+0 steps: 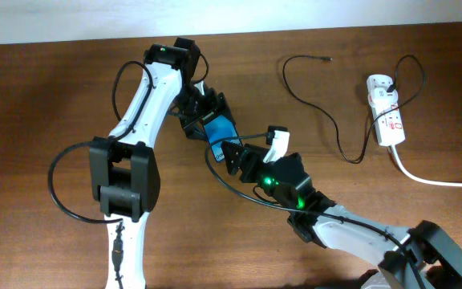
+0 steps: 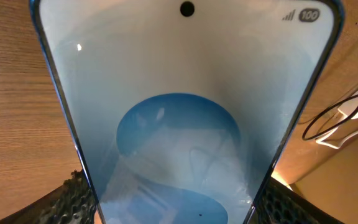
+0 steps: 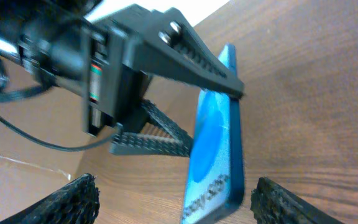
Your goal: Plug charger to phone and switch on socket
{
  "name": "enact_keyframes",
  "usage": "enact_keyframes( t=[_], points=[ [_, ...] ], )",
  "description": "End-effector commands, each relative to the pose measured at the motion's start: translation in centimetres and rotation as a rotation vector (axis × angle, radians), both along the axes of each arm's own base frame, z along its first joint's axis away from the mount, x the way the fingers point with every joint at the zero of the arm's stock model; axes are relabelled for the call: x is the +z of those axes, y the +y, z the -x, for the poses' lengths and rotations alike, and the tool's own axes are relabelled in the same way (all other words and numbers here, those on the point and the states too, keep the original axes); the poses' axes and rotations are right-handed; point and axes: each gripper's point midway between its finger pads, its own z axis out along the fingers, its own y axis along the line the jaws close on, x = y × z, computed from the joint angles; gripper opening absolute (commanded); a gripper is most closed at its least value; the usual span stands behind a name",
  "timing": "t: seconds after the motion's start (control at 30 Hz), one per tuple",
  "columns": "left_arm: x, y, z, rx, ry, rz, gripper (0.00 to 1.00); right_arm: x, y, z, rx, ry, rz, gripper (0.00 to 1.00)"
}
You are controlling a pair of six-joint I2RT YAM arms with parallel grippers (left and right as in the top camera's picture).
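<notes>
Phone (image 1: 223,132), slim, dark-edged, blue screen lit, held in the air above mid-table, pinched across its width in left gripper (image 1: 216,126). Charger (image 1: 303,56), thin and black, looped loose at right, tiny plug free, well apart from phone. Socket (image 1: 386,120), white with red marks, flat at far right.

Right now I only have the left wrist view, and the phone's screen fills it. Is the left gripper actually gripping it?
Observer: Yes. The right wrist view shows the left gripper clamped across the phone, one finger on each long edge.
Operator: Where is the right gripper?
Observer: The right gripper is open, with the near end of the phone between its fingers, untouched.
Operator: Is the charger in either hand?
Observer: No. Overhead, the charger lies loose on the table, off toward the socket.
</notes>
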Motion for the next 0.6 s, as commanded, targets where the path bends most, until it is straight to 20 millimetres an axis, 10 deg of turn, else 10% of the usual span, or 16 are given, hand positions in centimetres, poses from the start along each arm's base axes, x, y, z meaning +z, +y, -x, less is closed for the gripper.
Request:
enact_keyframes(
  t=[0.0, 0.57],
  points=[
    [1.0, -0.7, -0.4, -0.009, -0.023, 0.049, 0.61, -0.8, 0.5, -0.4, -0.014, 0.044, -0.026, 0.81],
    [1.9, -2.1, -0.2, -0.007, -0.004, 0.141, 0.6, -1.4, -0.9, -3.7, -0.237, 0.107, -0.123, 0.66]
  ],
)
